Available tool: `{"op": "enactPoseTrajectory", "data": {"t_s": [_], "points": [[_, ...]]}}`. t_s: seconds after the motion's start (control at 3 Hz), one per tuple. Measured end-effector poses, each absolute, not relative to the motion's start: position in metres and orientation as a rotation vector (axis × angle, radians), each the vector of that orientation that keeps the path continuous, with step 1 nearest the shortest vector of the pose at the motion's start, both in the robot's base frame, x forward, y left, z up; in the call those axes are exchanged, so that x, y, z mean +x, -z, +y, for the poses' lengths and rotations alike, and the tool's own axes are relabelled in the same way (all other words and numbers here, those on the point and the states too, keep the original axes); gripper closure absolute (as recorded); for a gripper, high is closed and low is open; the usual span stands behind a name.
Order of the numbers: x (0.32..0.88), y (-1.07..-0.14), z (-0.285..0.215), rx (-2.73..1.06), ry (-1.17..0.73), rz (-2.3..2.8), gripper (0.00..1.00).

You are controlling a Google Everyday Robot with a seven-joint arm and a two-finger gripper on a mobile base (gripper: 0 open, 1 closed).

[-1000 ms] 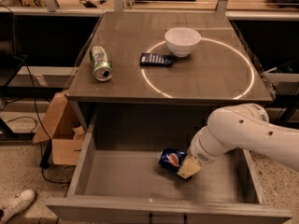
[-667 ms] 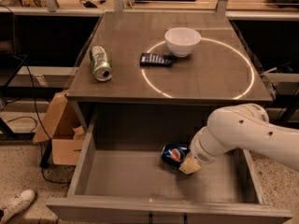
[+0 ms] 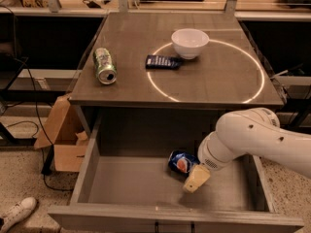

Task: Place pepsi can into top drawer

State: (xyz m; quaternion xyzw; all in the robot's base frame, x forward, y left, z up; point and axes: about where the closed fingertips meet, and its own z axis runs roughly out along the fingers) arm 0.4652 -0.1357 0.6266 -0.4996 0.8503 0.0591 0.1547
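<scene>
The pepsi can [image 3: 181, 162], dark blue with a round red-white-blue logo, is tilted inside the open top drawer [image 3: 126, 186], right of its middle and near the back. My gripper [image 3: 188, 172] reaches into the drawer from the right and is open beside the can. One tan finger [image 3: 196, 179] shows at the can's lower right; the other is hidden behind the can. I cannot tell whether the can touches the drawer floor. My white arm [image 3: 257, 140] crosses the drawer's right side.
On the table top [image 3: 218, 81] lie a green-and-silver can [image 3: 104, 66], a flat dark-blue packet [image 3: 163, 61] and a white bowl [image 3: 190, 42]. A cardboard box [image 3: 63, 140] stands on the floor left of the drawer, with a white shoe [image 3: 17, 212] nearby.
My gripper has opened beside the pepsi can inside the drawer. The things on the table top have not moved.
</scene>
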Motion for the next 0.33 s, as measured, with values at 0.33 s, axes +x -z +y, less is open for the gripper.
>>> {"op": "enactPoseTrajectory", "data": {"t_s": [0.33], "points": [[0.4652,-0.6266,-0.1357,-1.431,-0.169,2.436,0.0]]}}
